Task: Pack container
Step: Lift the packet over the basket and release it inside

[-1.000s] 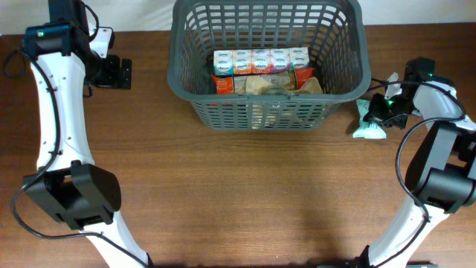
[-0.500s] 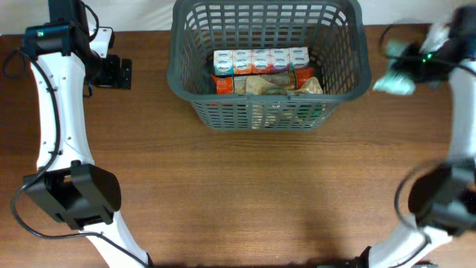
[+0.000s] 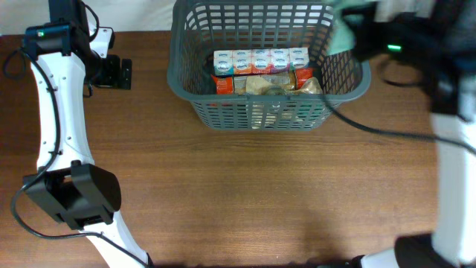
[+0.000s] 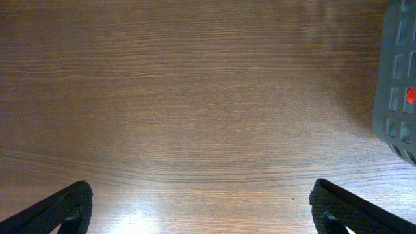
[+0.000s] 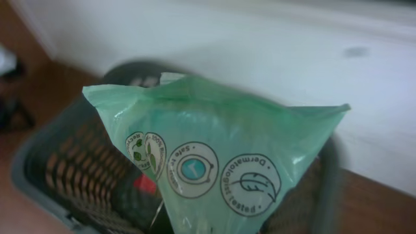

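Overhead: container (image 3: 260,115) mouth up, long axis left-right; right gripper (image 3: 363,31) (blurred) clasps green pouch (image 5: 214,162); left gripper (image 4: 201,209) agape, empty.

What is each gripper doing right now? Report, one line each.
Left gripper: open, holding nothing.
Right gripper: shut on the green pouch, above the basket.

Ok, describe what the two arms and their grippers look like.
The left arm has slim white links, bulky black joint housings, thin black cables alongside and a green light near its wrist. The left gripper is black, with textured black fingers. The right arm is blurred: a white link, dark wrist parts, another green light and a loose black cable show.
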### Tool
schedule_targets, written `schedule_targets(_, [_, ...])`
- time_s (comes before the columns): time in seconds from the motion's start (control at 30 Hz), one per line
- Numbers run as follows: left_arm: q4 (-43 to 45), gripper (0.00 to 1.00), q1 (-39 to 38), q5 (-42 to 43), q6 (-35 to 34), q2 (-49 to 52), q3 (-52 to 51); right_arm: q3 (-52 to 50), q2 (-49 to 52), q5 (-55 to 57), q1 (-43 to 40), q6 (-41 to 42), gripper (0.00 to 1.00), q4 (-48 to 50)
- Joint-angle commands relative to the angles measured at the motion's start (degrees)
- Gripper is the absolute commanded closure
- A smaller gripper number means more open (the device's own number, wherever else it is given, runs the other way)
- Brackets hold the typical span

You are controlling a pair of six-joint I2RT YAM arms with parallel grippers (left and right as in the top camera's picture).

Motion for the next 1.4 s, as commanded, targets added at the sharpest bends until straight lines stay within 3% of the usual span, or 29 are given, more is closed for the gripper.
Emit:
schedule_targets(0.0, [0.0,0.01,0.3,0.7,-0.9,-0.1,-0.2,-1.1,6.5,-0.2,5.5,-10.4,0.96,1.2])
schedule_targets(0.1, [0.0,0.01,0.3,0.7,-0.9,-0.1,-0.2,-1.1,11.6,-0.2,8.3,-15.2,0.96,1.8])
schedule_targets(0.37, [0.0,0.01,0.3,0.7,-0.9,-0.1,-0.2,-1.1,23.3,-0.6,10.4,-15.5,0.96,-1.2])
schedule_targets(0.57, [0.0,0.01,0.3,0.7,-0.9,-0.1,-0.2,-1.3,30.5,-9.5,10.8,-15.5,0.96,-6.9])
schedule_targets(0.9, [0.0,0.01,0.3,0.7,-0.9,-0.1,-0.2,-1.3,32.1,-10.0,13.1,-15.5,0.95,-6.5])
schedule_targets(0.93, [0.0,0.01,0.3,0.7,-0.9,-0.1,-0.2,-1.3,32.2,-10.0,13.1,-15.5,0.86,-6.7])
schedule_targets(1.0, [0.0,0.01,0.3,0.7,-0.9,-0.1,-0.2,-1.3,32.2,-10.0,13.1,-15.5,0.56,-7.0])
schedule_targets(1.07, [0.0,0.01,0.3,0.7,-0.9,-0.1,-0.2,-1.3,32.2,-9.8,13.1,-15.5,0.39,-7.2])
schedule_targets(1.23, [0.0,0.01,0.3,0.7,-0.9,-0.1,-0.2,-0.4,31.9,-8.9,12.6,-14.5,0.26,-6.5])
schedule_targets(1.37, [0.0,0.01,0.3,0.7,-0.9,-0.1,-0.2,6.0,30.7,-3.9,9.8,-8.6,0.26,-8.3])
